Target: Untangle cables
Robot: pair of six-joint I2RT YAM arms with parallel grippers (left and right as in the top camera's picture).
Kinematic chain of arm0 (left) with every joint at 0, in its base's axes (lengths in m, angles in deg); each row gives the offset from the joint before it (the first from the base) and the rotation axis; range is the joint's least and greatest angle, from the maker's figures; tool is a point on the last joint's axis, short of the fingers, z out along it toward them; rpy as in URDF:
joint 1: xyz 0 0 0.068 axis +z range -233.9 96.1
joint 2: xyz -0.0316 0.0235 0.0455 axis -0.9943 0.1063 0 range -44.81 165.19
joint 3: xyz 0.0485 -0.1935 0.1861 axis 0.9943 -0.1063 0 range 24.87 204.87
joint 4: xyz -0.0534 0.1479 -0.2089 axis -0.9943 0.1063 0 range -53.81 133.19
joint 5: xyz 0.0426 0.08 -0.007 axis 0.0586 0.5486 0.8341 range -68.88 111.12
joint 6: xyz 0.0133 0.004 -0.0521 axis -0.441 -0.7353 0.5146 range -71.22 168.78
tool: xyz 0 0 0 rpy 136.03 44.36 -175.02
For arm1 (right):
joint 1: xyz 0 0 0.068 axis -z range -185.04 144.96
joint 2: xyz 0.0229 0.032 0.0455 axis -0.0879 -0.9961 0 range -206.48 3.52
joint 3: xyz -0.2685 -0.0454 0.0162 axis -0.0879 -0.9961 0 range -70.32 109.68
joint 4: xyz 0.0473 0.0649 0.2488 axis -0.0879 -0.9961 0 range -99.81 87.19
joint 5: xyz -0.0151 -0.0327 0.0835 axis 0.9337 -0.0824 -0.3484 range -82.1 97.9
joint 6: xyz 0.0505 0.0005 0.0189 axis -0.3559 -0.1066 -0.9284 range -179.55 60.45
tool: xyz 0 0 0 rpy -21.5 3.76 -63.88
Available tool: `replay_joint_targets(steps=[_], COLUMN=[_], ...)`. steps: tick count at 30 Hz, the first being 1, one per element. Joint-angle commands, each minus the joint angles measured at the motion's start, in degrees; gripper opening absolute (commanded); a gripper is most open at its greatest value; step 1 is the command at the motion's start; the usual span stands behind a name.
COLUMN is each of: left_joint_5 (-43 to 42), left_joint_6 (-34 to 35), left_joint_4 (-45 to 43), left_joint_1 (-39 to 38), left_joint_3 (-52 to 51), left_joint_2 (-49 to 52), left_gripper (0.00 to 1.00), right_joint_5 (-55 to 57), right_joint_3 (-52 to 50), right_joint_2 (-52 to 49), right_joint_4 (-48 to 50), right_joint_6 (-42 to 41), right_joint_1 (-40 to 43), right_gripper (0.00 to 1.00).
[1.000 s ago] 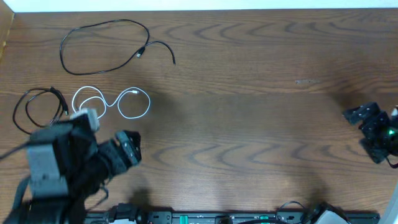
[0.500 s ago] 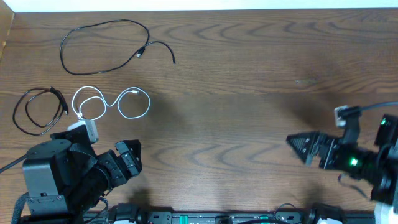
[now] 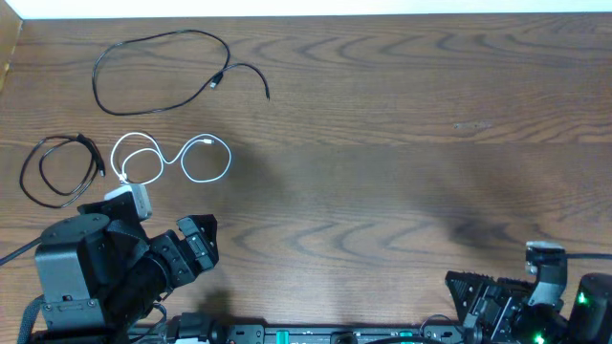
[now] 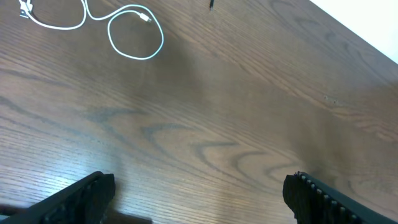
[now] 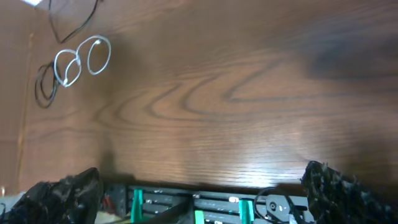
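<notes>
Three cables lie apart at the table's far left. A long black cable (image 3: pixel 226 67) forms a wide loop at the back. A white cable (image 3: pixel 173 160) lies in two loops, also in the left wrist view (image 4: pixel 134 40) and the right wrist view (image 5: pixel 81 59). A small coiled black cable (image 3: pixel 88 148) sits left of it. My left gripper (image 3: pixel 196 244) is open and empty near the front left, below the white cable (image 4: pixel 199 196). My right gripper (image 3: pixel 473 296) is open and empty at the front right edge (image 5: pixel 205 193), far from the cables.
A black equipment rail with green parts (image 3: pixel 316 334) runs along the table's front edge and shows in the right wrist view (image 5: pixel 199 205). The wooden table (image 3: pixel 382 143) ends at a white wall at the back.
My right arm swung from the right edge toward the middle, then drew back to the front right edge. My left arm shifted slightly toward the front a second ago and has held still since. The cables have not moved.
</notes>
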Motion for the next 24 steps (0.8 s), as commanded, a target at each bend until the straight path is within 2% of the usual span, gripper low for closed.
replay_joint_targets(steps=[1,6,9,14,19,21,24], left_joint_5=[0.0,0.0,0.0,0.0,0.0,0.0,0.0], left_joint_6=[-0.2,-0.2,-0.2,-0.2,-0.2,-0.2,-0.2], left_joint_4=[0.1,0.1,0.1,0.1,0.1,0.1,0.1], left_joint_1=[0.0,0.0,0.0,0.0,0.0,0.0,0.0], left_joint_3=[0.7,0.7,0.7,0.7,0.7,0.7,0.7], left_joint_2=[0.0,0.0,0.0,0.0,0.0,0.0,0.0], left_gripper=[0.92,0.92,0.92,0.92,0.92,0.92,0.92], right_joint_5=[3.1,8.9,9.1,6.7,5.0,6.1,8.8], right_joint_3=[0.0,0.0,0.0,-1.9,-12.3,-17.1,-26.3], right_joint_2=[0.4,0.4,0.4,1.5,7.7,11.1,17.9], right_joint_4=[-2.4,-3.0,1.3,11.0,23.4,28.6,38.4], right_joint_6=[-1.6,0.4,12.1,19.9,31.7,31.9,27.8], right_joint_1=[-0.5,-0.5,-0.5,-1.0,-4.2,-5.1,-6.0], right_gripper=[0.99,0.99,0.99,0.99,0.99,0.99,0.99])
